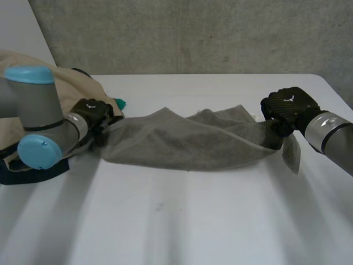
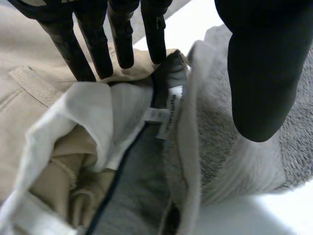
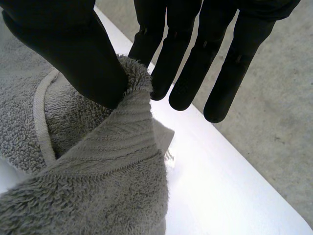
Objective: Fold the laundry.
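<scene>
We've got the grey towel [image 1: 187,144] stretched over the desk [image 1: 220,221], right hand [image 1: 288,107] pinching one corner, left hand [image 1: 94,113] open at the opposite end by the beige clothes [image 1: 22,72].

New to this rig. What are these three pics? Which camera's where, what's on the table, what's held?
A two-armed robot with black fingered hands at a white table. The head view looks down from between the arms; each wrist view looks along that hand's palm. A grey towel stretches between the hands. The right hand pinches one corner between thumb and fingers. The left hand is at the other end, beside a pile of beige laundry; its grip isn't clear.
</scene>
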Controlling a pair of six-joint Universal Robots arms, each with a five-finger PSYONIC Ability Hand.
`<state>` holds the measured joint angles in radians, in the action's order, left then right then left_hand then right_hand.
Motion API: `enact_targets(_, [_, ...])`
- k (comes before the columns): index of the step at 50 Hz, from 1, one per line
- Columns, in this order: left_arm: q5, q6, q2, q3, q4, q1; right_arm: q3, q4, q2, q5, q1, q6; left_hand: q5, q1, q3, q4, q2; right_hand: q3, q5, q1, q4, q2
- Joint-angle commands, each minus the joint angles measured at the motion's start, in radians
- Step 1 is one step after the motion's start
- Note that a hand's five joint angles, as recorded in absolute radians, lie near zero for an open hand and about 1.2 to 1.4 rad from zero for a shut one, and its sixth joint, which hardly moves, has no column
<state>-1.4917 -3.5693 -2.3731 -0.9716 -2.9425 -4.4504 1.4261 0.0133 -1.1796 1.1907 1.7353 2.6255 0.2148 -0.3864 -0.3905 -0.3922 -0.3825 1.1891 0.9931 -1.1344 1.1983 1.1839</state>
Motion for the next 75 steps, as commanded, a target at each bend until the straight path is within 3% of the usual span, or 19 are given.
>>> enact_targets(1, [0.015, 0.003, -0.073, 0.071, 0.031, 0.019, 0.013, -0.007, -0.002, 0.001, 0.000, 0.011, 0.211, -0.214, -0.210, -0.208, -0.218, 0.207, 0.229, -0.262, 0.198, 0.212])
enact_targets(4, [0.002, -0.002, -0.098, 0.093, 0.040, 0.025, 0.010, -0.009, 0.006, 0.003, -0.003, 0.008, 0.355, -0.358, -0.354, -0.352, -0.362, 0.207, 0.229, -0.262, 0.198, 0.212])
enact_targets(9, [-0.022, -0.005, -0.110, 0.128, 0.065, 0.043, -0.004, 0.000, 0.005, 0.004, -0.023, 0.005, 1.005, -1.008, -1.004, -1.002, -1.012, 0.207, 0.229, -0.262, 0.198, 0.212])
enact_targets(16, [-0.045, 0.026, 0.064, 0.084, 0.092, 0.051, -0.030, 0.030, -0.067, 0.006, -0.048, 0.001, 1.007, -1.010, -1.006, -1.004, -1.014, 0.207, 0.229, -0.262, 0.198, 0.212])
enact_targets(20, [-0.027, 0.084, 0.280, -0.034, 0.086, 0.054, -0.071, 0.054, -0.162, 0.003, -0.066, 0.016, 1.007, -1.010, -1.006, -1.004, -1.014, 0.207, 0.229, -0.262, 0.198, 0.212])
enact_targets(25, [0.001, 0.121, 0.435, -0.172, 0.023, 0.048, -0.128, 0.076, -0.216, 0.006, -0.062, 0.059, 1.007, -1.010, -1.006, -1.004, -1.014, 0.207, 0.229, -0.262, 0.198, 0.212])
enact_targets(31, [0.014, 0.126, 0.511, -0.358, -0.027, 0.057, -0.213, 0.114, -0.152, 0.012, -0.039, 0.090, 1.007, -1.010, -1.006, -1.004, -1.014, 0.207, 0.229, -0.262, 0.198, 0.212])
enact_targets(36, [0.028, 0.121, 0.502, -0.545, -0.088, 0.085, -0.308, 0.129, -0.008, 0.061, 0.055, 0.077, 1.007, -1.010, -1.006, -1.004, -1.014, 0.207, 0.229, -0.262, 0.198, 0.212])
enact_targets(39, [0.033, 0.112, 0.474, -0.601, -0.122, 0.105, -0.338, 0.129, 0.043, 0.084, 0.085, 0.067, 0.867, -0.870, -0.866, -0.864, -0.874, 0.207, 0.229, -0.262, 0.198, 0.212])
enact_targets(42, [0.036, 0.090, 0.433, -0.636, -0.139, 0.123, -0.357, 0.129, 0.095, 0.115, 0.115, 0.050, 0.504, -0.506, -0.502, -0.501, -0.510, 0.207, 0.229, -0.262, 0.198, 0.212])
enact_targets(44, [0.033, 0.064, 0.414, -0.633, -0.124, 0.131, -0.361, 0.129, 0.113, 0.139, 0.130, 0.044, 0.068, -0.070, -0.066, -0.065, -0.074, 0.207, 0.229, -0.262, 0.198, 0.212])
enact_targets(46, [0.028, 0.043, 0.413, -0.622, -0.104, 0.126, -0.358, 0.128, 0.109, 0.145, 0.139, 0.047, -0.108, 0.105, 0.109, 0.111, 0.101, 0.207, 0.229, -0.262, 0.198, 0.212])
enact_targets(53, [0.044, -0.008, 0.474, -0.455, -0.063, 0.074, -0.337, 0.116, -0.014, 0.116, 0.164, 0.068, -0.215, 0.212, 0.216, 0.218, 0.208, 0.207, 0.229, -0.262, 0.198, 0.212])
enact_targets(57, [0.074, 0.018, 0.424, -0.294, -0.063, 0.077, -0.328, 0.116, -0.112, 0.090, 0.182, 0.083, -0.215, 0.212, 0.216, 0.218, 0.208, 0.207, 0.229, -0.262, 0.198, 0.212])
enact_targets(65, [0.140, 0.101, 0.166, 0.077, 0.017, 0.149, -0.326, 0.102, -0.250, 0.046, 0.222, 0.152, -0.215, 0.212, 0.216, 0.218, 0.208, 0.207, 0.229, -0.262, 0.198, 0.212])
enact_targets(75, [0.277, 0.198, -0.156, 0.458, 0.296, 0.224, -0.381, 0.071, -0.290, 0.055, 0.237, 0.211, -0.215, 0.212, 0.216, 0.218, 0.208, 0.207, 0.229, -0.262, 0.198, 0.212])
